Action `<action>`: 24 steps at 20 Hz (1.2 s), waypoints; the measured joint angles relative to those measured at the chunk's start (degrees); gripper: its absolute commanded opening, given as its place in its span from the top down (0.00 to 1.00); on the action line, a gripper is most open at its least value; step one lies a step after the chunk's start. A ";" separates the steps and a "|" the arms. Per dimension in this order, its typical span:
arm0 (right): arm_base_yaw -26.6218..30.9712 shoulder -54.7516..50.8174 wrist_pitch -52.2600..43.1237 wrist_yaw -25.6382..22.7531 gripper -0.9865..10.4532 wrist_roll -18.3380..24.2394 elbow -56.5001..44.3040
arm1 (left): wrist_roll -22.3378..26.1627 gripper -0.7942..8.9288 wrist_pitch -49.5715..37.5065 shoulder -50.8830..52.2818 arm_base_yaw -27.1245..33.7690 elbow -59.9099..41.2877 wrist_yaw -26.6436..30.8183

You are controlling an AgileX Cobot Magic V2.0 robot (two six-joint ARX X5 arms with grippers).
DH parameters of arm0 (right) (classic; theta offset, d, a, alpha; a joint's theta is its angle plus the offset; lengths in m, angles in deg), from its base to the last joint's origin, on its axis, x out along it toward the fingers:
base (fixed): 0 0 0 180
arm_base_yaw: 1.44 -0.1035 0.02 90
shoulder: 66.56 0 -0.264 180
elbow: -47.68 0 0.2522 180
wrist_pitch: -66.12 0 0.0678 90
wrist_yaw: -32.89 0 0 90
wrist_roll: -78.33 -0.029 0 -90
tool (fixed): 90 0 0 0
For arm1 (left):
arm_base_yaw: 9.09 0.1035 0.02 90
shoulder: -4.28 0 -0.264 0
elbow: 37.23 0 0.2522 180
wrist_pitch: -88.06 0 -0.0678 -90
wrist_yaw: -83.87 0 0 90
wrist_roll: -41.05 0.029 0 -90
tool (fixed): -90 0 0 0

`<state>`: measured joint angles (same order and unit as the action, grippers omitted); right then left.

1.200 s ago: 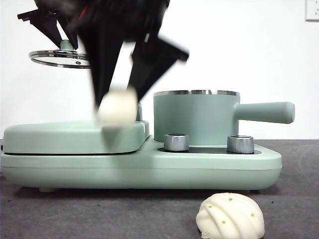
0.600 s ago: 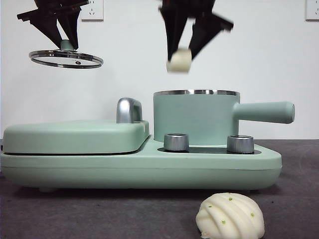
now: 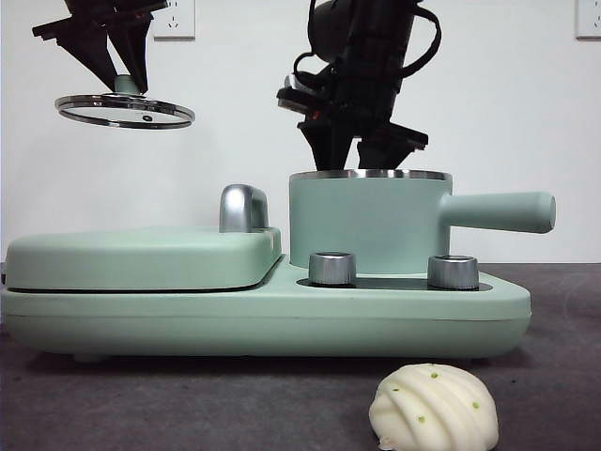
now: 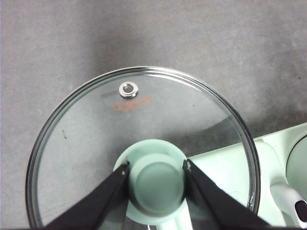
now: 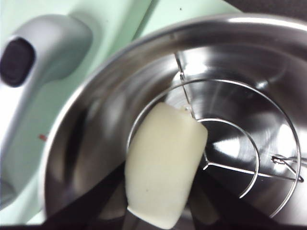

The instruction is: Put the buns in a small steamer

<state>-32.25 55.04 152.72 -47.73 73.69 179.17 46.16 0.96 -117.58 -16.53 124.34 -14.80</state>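
Dropped since half a second back: right pincer (image 3: 355,162), then high above the small steamer (image 3: 368,225) with the plain roll in plain sight, now sunk to the steel rim, jaw tips out of sight behind it in the front view. Clamped on the smooth plain bun (image 5: 165,168), which hangs inside the pot just over the wire rack (image 5: 225,158), not visibly resting on it yet. Roughly half done by judgement: first bun inside the pot but unreleased; ridged bun (image 3: 434,410) with green specks lying on the table (image 3: 141,404) at about 5 o'clock of the appliance, well apart from the pot, untouched. Left to do: letting go, fetching the second bun, probably putting the lid back. Left pincer (image 4: 156,175) gripping the green knob (image 4: 157,178) of the glass lid (image 3: 124,111), held aloft at about 10 o'clock of the pot. Front view alone gives the ridged bun and the heights; right wrist view alone gives the pot's inside, roll and rack; left wrist view and front view both give the grip on the knob.
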 measured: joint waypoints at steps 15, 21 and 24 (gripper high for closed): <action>0.02 -0.28 4.09 -2.78 0.57 0.28 14.51 | -0.28 0.80 -0.07 0.00 -0.02 0.00 0.00; -3.13 -11.80 4.09 -2.01 0.57 -0.13 5.97 | -0.85 0.80 -0.04 0.00 -0.81 0.00 -0.02; -5.01 -22.01 4.09 -2.03 0.57 -0.28 -2.69 | -0.85 0.80 -0.04 0.00 -1.16 0.00 0.00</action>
<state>-37.25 33.03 156.81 -49.76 73.41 176.48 45.30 0.91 -117.58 -17.69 124.34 -14.80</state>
